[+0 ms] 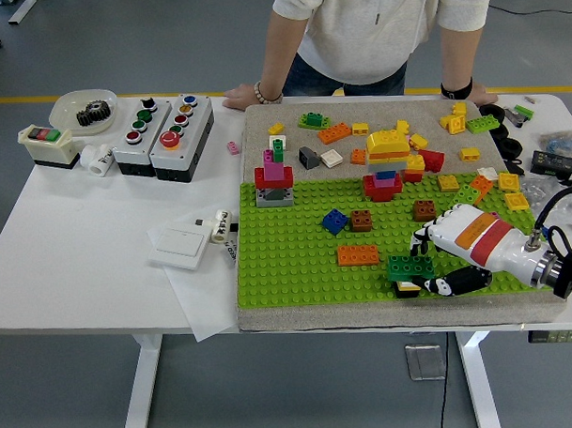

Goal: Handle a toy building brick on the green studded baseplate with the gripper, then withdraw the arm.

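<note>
White worktop (pixel 90 249), seen from above. Far left: a small box with red and green buttons (pixel 45 145), a pale dish holding a dark gear (pixel 83 111), then two grey button boxes (pixel 163 132) side by side. A white switch plate (pixel 179 243) lies on paper near the left edge of the green studded baseplate (pixel 297 270), which sits on a beige mat (pixel 264 130). On the baseplate, left to right: a red-and-grey stack (pixel 274 183), a blue brick (pixel 334 221), a brown brick (pixel 360 220), an orange brick (pixel 358 255), a red-and-blue stack (pixel 383 185). The dark green brick (pixel 412 267) stands near the plate's front edge, on top of a small yellow-and-black piece. The right robot hand (pixel 436 262) comes in from the lower right, low over the plate; white fingers (pixel 426 237) curl against the brick's far right side, black thumb lies along the plate just in front of it. Appears to pinch the brick; full closure hard to confirm. Loose bricks litter the mat behind. A person leans at the far side, both hands (pixel 240 96) resting on the worktop edge. Grey floor with a yellow line.
</note>
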Robot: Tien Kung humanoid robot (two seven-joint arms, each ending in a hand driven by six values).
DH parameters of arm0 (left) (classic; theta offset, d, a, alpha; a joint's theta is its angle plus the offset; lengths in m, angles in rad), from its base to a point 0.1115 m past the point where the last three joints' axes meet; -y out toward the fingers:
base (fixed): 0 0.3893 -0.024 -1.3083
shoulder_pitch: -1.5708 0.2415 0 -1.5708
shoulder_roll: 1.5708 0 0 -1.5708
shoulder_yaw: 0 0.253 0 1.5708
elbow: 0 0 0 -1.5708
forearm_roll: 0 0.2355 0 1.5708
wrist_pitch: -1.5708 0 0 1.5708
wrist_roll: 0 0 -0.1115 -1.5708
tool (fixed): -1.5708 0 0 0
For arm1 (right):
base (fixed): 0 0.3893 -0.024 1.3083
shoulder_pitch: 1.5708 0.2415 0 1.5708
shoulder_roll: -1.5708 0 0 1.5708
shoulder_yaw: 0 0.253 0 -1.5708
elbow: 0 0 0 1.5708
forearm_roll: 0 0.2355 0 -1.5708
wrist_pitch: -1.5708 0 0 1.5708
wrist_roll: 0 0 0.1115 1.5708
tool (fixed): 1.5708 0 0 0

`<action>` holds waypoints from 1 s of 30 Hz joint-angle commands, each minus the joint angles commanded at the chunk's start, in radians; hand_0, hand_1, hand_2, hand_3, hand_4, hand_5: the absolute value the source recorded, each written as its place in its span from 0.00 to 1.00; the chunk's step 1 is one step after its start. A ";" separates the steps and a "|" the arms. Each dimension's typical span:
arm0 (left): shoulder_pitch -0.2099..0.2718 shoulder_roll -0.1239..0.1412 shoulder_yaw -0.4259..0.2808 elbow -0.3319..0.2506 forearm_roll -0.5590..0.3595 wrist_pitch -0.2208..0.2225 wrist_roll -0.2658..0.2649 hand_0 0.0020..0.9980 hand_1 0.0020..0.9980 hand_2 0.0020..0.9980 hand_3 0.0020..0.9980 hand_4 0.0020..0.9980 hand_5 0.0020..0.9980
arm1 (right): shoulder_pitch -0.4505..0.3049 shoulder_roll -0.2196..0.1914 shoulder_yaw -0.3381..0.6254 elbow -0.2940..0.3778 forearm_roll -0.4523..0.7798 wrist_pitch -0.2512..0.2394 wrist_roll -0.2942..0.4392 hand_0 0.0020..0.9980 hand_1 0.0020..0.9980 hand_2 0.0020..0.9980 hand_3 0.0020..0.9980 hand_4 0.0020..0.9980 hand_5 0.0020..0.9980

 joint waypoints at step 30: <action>-0.001 0.001 -0.006 -0.001 0.011 -0.002 0.003 0.75 0.74 0.74 0.61 0.66 0.63 | -0.003 0.002 0.019 0.001 0.007 0.029 0.014 0.37 0.53 0.60 0.51 0.73 0.38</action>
